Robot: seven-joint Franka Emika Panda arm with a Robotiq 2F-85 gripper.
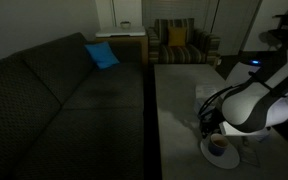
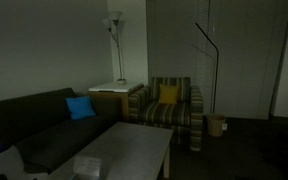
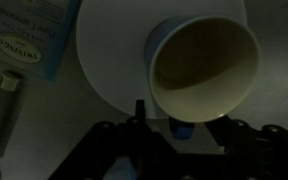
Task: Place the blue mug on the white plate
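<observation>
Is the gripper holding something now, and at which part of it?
No, it is holding nothing. In the wrist view the gripper is at the near rim of the blue mug on the white plate, and its fingertips show, open and not holding it.

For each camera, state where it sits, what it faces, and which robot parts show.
Exterior view: high beside table, facing sofa and armchair; robot arm at right.
Exterior view: above table level, facing armchair and floor lamp; arm not clearly seen.
Wrist view: above blue mug on white plate; gripper at bottom.
Shared: sofa and armchair in both exterior views.
</observation>
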